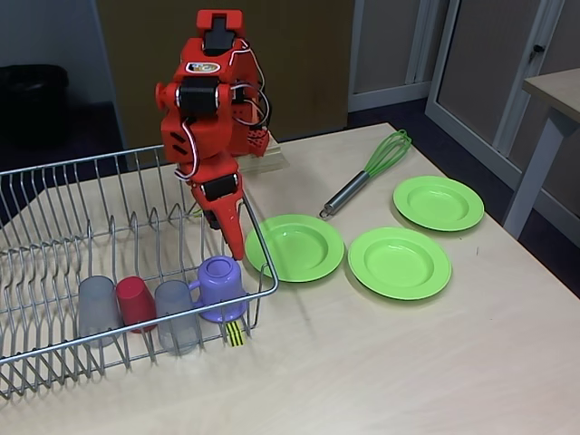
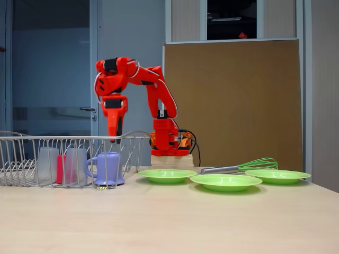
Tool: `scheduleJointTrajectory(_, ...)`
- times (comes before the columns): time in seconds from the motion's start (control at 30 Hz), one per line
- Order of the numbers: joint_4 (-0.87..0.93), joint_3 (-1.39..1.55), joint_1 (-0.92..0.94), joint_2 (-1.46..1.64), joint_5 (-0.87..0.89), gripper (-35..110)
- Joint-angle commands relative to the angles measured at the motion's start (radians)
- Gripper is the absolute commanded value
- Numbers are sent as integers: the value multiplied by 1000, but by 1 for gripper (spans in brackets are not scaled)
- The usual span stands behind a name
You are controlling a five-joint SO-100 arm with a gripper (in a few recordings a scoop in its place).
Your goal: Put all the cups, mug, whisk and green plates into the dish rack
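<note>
- In a fixed view from above, the red arm's claw (image 1: 234,246) points straight down just above the purple mug (image 1: 220,287); its fingers are wide open with nothing between them.
- The mug sits upside down in the front right corner of the wire rack (image 1: 54,263), handle toward 9 o'clock.
- In a row at 9 o'clock of the mug stand a grey cup (image 1: 175,314), a red cup (image 1: 136,302) and another grey cup (image 1: 96,309), all inside the rack.
- A yellow-black tag (image 1: 236,334) hangs on the rack's front edge, at 6 o'clock of the mug.
- Three green plates lie on the bench (image 1: 381,362) outside the rack: one (image 1: 299,246) just beside the rack's right end, one (image 1: 400,262) at 3 o'clock of it, one (image 1: 438,202) at 1 o'clock of the second.
- The whisk (image 1: 367,172) lies on the bench at 12 o'clock of the plates, green loops toward 1 o'clock, handle end near the first plate.

- In the low side view, the claw (image 2: 115,138) hangs upright above the rack (image 2: 32,138), tips at rim height, just above the mug (image 2: 107,168).
- The cups (image 2: 69,165) stand at 9 o'clock of the mug behind the wires.
- The plates (image 2: 226,181) sit in a line at 3 o'clock of the rack, the whisk (image 2: 249,165) behind them.
</note>
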Motion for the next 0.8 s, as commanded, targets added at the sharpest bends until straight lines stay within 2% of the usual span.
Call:
scheduleJointTrajectory(0.0,52,-31,-3,192,-38,36)
scheduleJointTrajectory(0.17,100,74,-110,383,37,30)
scheduleJointTrajectory(0.33,80,430,-314,601,350,28)
scheduleJointTrajectory(0.53,-186,905,-638,868,690,23)
scheduleJointTrajectory(0.63,-370,1101,-742,982,675,12)
scheduleJointTrajectory(0.77,-411,1220,-879,1028,790,13)
